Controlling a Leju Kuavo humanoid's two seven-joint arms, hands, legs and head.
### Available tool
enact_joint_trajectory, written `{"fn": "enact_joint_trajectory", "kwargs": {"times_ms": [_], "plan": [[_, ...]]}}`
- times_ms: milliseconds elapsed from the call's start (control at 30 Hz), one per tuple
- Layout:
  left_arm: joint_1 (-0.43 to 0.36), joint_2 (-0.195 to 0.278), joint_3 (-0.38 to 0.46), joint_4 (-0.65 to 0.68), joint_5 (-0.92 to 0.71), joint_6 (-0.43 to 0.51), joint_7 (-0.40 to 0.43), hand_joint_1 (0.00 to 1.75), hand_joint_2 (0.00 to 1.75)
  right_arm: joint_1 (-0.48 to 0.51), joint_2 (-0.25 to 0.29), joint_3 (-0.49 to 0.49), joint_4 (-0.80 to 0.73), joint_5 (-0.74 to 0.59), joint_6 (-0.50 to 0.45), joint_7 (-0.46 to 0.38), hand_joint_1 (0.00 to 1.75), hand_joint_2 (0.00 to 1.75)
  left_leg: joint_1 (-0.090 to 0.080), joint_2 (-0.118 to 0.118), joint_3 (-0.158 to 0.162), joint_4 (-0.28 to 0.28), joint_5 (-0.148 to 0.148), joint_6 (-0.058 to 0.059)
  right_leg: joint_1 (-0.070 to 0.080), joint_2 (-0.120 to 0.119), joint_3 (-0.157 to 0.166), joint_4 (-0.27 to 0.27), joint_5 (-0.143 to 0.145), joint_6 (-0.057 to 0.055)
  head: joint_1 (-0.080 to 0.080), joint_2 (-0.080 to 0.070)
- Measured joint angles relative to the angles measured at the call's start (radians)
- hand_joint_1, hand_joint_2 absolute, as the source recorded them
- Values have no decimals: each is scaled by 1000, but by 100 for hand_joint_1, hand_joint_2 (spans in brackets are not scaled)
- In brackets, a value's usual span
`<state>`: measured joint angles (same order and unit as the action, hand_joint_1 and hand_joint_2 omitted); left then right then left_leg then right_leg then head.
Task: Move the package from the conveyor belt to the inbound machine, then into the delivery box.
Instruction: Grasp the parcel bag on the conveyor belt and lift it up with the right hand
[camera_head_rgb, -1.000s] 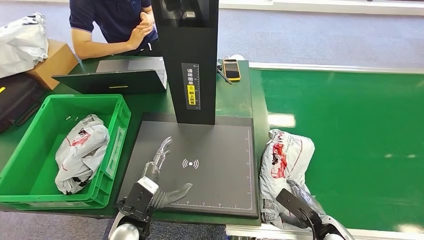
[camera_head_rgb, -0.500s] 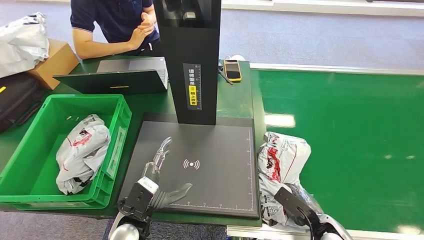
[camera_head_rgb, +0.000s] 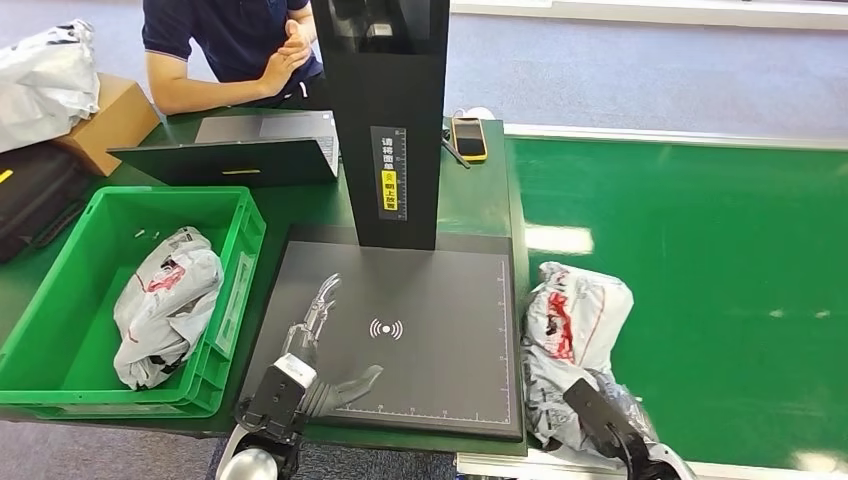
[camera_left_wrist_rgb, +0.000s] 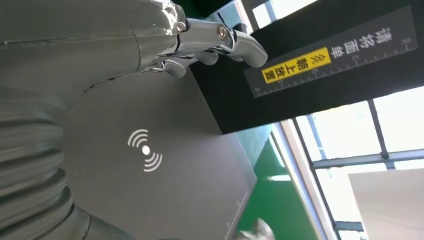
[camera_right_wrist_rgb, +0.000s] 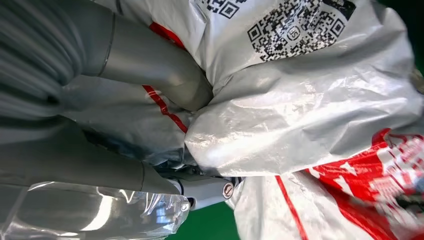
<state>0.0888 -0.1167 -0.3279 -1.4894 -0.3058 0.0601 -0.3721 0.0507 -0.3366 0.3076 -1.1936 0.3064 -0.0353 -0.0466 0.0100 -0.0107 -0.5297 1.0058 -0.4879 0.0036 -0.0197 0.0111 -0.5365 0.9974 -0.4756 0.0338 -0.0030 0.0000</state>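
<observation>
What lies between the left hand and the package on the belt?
In the head view, bare scanner plate separates the left hand from the package.

Head view: looked forward and down from high on the body; scanner plate (camera_head_rgb: 420, 330) at centre, conveyor belt (camera_head_rgb: 700, 280) toward 3 o'clock.
Left wrist view: close behind the left hand (camera_left_wrist_rgb: 100, 55), tilted, facing the same plate (camera_left_wrist_rgb: 165, 165).
Right wrist view: pressed near the package (camera_right_wrist_rgb: 310, 100), shared with the head view (camera_head_rgb: 570, 330).

Parcel-sorting station: green conveyor belt (camera_head_rgb: 700, 250), scanning machine (camera_head_rgb: 390, 120), crate (camera_head_rgb: 60, 330).
</observation>
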Motion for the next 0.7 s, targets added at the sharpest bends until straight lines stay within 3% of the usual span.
{"fn": "enact_joint_trajectory", "kwargs": {"times_ms": [133, 267, 400, 533, 700], "plan": [[9, 0, 0, -7, -8, 18, 1, 0, 175, 6, 46, -196, -42, -58, -91, -113, 175, 175, -1, 1, -5, 0, 1, 1, -1, 1, -6, 0, 2, 2, 0, 0], [17, 0, 0, -11, -15, 48, 0, 0, 175, -7, 81, -429, -104, -239, -160, -263, 175, 175, -2, -2, -8, 0, 1, 2, -3, -2, -8, 0, 1, 2, 0, 0], [22, 0, 1, -21, -17, 73, -3, 0, 175, -43, 94, -629, -158, -394, -170, -336, 175, 175, -2, -2, -9, 0, 1, 2, -3, -2, -8, 0, 1, 2, 0, 0], [23, 0, 1, -24, -19, 84, -9, 0, 175, -73, 104, -728, -207, -455, -179, -372, 175, 175, -2, -1, -8, 0, 1, 2, -3, -2, -9, 0, 1, 2, 0, 0], [22, 0, 1, -25, -18, 87, -20, 0, 175, -70, 128, -765, -295, -497, -167, -415, 175, 175, -2, -1, -8, 0, 1, 2, -2, -1, -9, 1, 1, 2, 0, 0]]}}
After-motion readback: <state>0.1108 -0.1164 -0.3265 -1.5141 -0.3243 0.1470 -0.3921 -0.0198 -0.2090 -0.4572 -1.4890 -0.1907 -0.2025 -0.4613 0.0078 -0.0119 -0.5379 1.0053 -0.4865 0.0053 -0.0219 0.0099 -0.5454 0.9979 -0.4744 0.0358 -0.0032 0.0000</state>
